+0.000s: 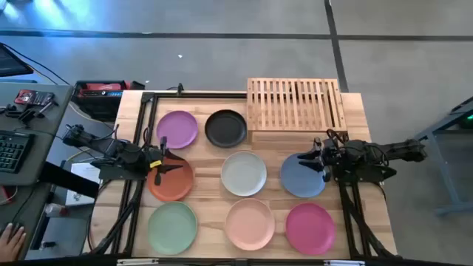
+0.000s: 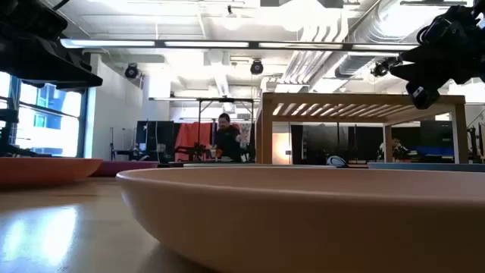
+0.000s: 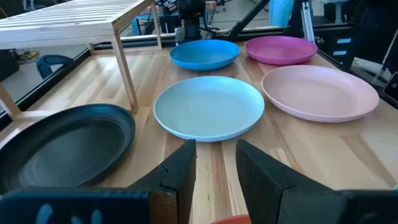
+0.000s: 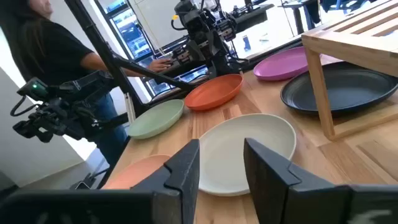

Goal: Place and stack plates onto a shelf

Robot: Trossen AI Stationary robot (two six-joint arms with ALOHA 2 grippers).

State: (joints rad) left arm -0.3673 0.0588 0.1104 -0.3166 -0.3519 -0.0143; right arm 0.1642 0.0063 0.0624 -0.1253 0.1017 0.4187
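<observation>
Eight plates lie flat on the plank table in the high view: purple plate [image 1: 177, 129], black plate [image 1: 225, 128], rust-orange plate [image 1: 171, 179], off-white plate [image 1: 244, 174], blue plate [image 1: 301, 176], mint plate [image 1: 172, 227], peach plate [image 1: 250, 223], magenta plate [image 1: 310, 228]. The slatted wooden shelf [image 1: 295, 105] stands at the far edge, bare. My left gripper [image 1: 164, 164] hovers open above the rust-orange plate's far rim; its wrist view shows the open fingers [image 3: 216, 168] facing the off-white plate [image 3: 209, 107]. My right gripper [image 1: 314, 159] hovers open over the blue plate, facing the off-white plate [image 4: 249, 146].
The shelf's leg [image 3: 127, 81] stands beside the black plate [image 3: 62, 146]. A side desk with a keyboard [image 1: 11, 151] sits left of the table, and a person's hand [image 1: 9, 236] is near it. A person [image 4: 37, 37] stands beyond the table's left side. The peach plate [image 2: 303, 212] fills the low view.
</observation>
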